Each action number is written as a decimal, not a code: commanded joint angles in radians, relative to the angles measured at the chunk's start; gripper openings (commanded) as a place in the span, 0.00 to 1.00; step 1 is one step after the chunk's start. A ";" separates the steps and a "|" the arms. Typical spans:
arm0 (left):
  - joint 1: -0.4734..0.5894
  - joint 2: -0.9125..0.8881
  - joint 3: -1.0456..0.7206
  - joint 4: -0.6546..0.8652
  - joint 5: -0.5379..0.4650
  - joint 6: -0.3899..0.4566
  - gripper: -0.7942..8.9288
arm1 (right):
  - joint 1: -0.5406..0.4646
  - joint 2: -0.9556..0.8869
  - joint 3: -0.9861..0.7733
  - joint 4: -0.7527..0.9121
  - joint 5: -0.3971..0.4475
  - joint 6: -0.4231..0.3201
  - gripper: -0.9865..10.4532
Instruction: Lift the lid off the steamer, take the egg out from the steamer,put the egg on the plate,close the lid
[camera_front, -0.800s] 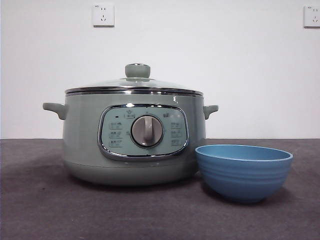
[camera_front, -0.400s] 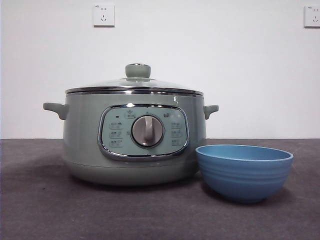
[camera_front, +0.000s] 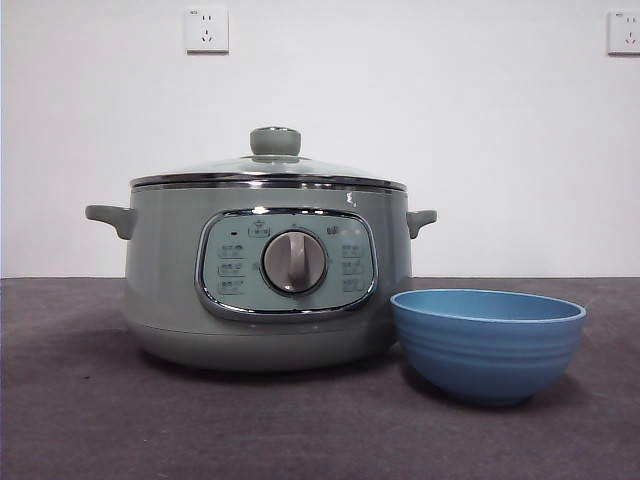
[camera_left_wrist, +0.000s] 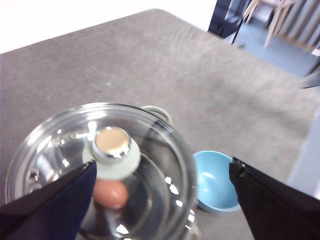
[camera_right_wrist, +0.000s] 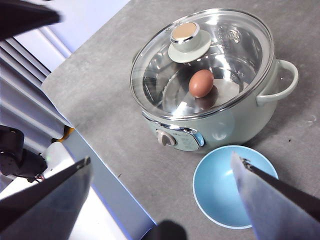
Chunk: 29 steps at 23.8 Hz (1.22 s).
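Note:
The pale green steamer (camera_front: 268, 290) stands on the table with its glass lid (camera_front: 270, 172) closed on it. The lid's green knob (camera_left_wrist: 114, 150) is still ahead of my left gripper (camera_left_wrist: 162, 200), whose jaws are open wide. A brown egg (camera_right_wrist: 201, 83) lies inside, seen through the glass; it also shows in the left wrist view (camera_left_wrist: 110, 193). The blue plate (camera_front: 487, 343) is an empty bowl beside the steamer's front right. My right gripper (camera_right_wrist: 160, 200) is open, off to the side of the steamer (camera_right_wrist: 225, 120) and the plate (camera_right_wrist: 225, 192). Neither gripper shows in the front view.
The grey table (camera_front: 90, 420) runs under both things. Its edge (camera_right_wrist: 95, 165) lies close to the steamer's dial side. Two wall sockets (camera_front: 206, 30) sit on the white wall behind.

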 joint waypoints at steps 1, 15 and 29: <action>-0.040 0.091 0.019 0.060 -0.071 0.055 0.54 | 0.003 0.003 0.002 0.005 0.000 0.004 0.50; -0.067 0.394 0.025 0.278 -0.197 0.063 0.54 | 0.002 0.003 0.002 0.003 0.000 0.004 0.50; -0.067 0.433 0.025 0.259 -0.195 0.052 0.16 | 0.002 0.003 0.002 0.005 0.003 0.003 0.50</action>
